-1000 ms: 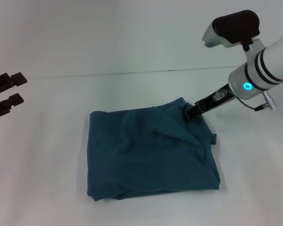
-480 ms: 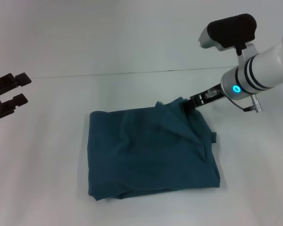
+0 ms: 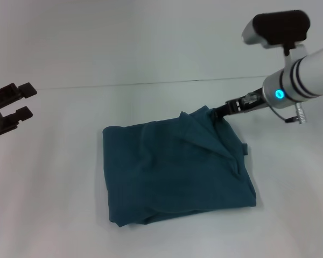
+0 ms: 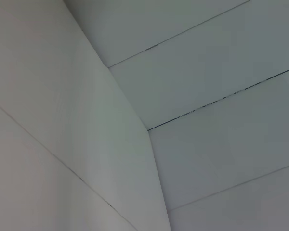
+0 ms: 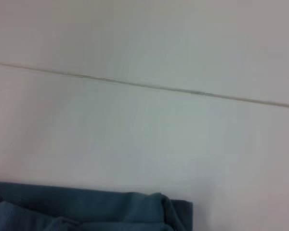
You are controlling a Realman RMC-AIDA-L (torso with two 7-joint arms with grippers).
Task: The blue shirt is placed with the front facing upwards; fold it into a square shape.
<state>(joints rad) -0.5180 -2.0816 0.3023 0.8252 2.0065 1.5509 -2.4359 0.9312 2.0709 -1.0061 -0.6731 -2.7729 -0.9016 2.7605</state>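
The blue shirt (image 3: 177, 169) lies folded into a rough rectangle in the middle of the white table, with no print showing. My right gripper (image 3: 218, 112) is shut on the shirt's far right corner, which is pulled up into a small peak. A strip of the same shirt (image 5: 86, 211) shows along the edge of the right wrist view. My left gripper (image 3: 11, 107) hangs open at the far left, well away from the cloth. The left wrist view shows only white surfaces.
The white table (image 3: 54, 215) spreads around the shirt on all sides. A thin seam (image 3: 124, 84) runs across it behind the shirt.
My right gripper has drawn the held corner to the right and slightly back. The whole folded shirt has slid a little to the right with it. The left arm is unchanged.
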